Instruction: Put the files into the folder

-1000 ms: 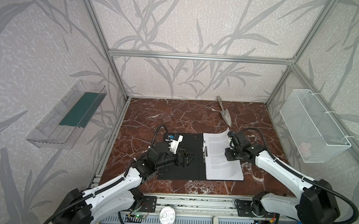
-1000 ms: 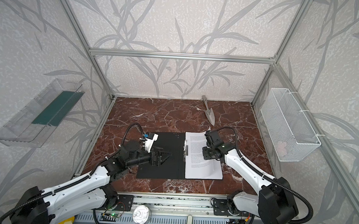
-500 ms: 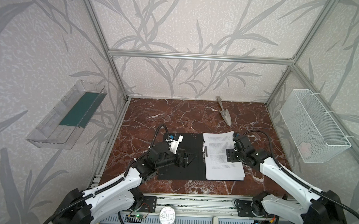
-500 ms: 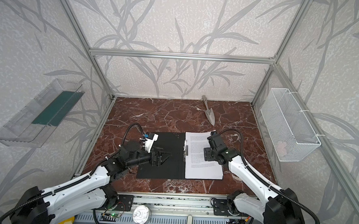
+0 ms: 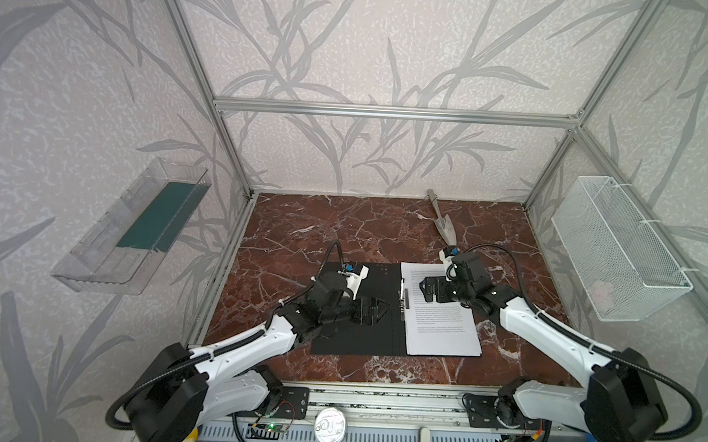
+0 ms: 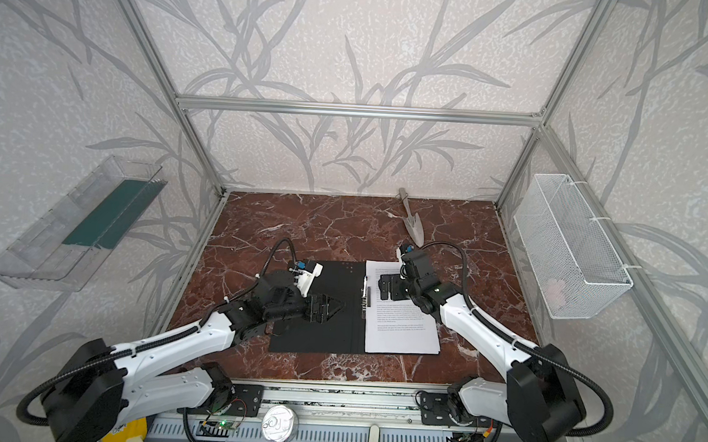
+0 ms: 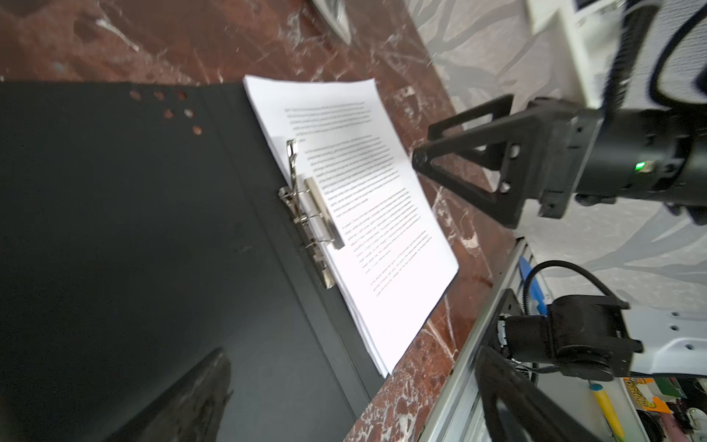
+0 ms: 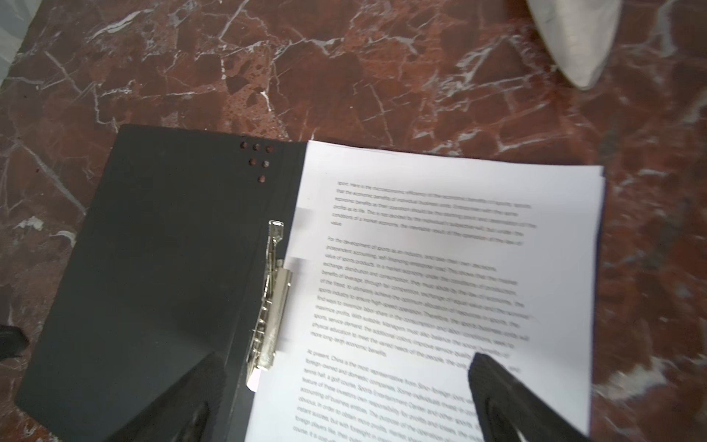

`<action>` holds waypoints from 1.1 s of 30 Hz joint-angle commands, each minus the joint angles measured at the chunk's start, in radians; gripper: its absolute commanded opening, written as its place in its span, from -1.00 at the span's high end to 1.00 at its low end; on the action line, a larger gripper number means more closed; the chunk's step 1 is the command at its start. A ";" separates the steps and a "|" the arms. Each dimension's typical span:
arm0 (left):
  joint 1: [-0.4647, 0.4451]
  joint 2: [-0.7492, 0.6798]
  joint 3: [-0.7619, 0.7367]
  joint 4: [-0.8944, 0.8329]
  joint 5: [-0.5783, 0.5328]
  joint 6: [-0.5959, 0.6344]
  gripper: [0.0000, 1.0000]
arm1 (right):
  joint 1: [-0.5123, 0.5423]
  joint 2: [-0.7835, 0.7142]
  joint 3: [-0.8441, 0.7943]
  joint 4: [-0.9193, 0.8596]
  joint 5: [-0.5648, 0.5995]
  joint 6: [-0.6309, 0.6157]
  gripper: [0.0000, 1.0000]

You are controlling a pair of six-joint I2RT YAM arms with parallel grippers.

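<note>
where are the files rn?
In both top views the files lie on the right half of the open folder, just right of its metal clip, under the open right gripper.

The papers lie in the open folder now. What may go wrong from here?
The files are almost squared, but closing the folder may crease them. The open right gripper hangs over the top sheet and might drag it. I cannot tell whether the metal clip presses the stack; if not, sheets may slip.

Trowel (image 5: 444, 229) on marble table (image 5: 323, 220); wire basket (image 5: 617, 252) wall-mounted
</note>
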 commanded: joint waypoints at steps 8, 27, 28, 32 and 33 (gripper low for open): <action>0.007 0.175 0.039 -0.086 0.056 -0.051 -0.98 | 0.021 0.329 0.135 0.289 -0.288 0.001 -0.99; 0.025 0.215 -0.045 -0.162 0.001 -0.013 -0.99 | 0.050 0.497 0.217 0.377 -0.401 0.046 -0.87; 0.026 0.208 -0.045 -0.165 -0.010 -0.013 -0.98 | 0.051 0.490 0.208 0.390 -0.416 0.053 -0.86; 0.025 0.200 -0.041 -0.185 -0.032 -0.004 -0.98 | 0.054 0.451 0.175 0.396 -0.429 0.061 -0.84; 0.025 0.198 -0.035 -0.198 -0.043 0.002 -0.98 | 0.054 0.436 0.165 0.396 -0.430 0.062 -0.83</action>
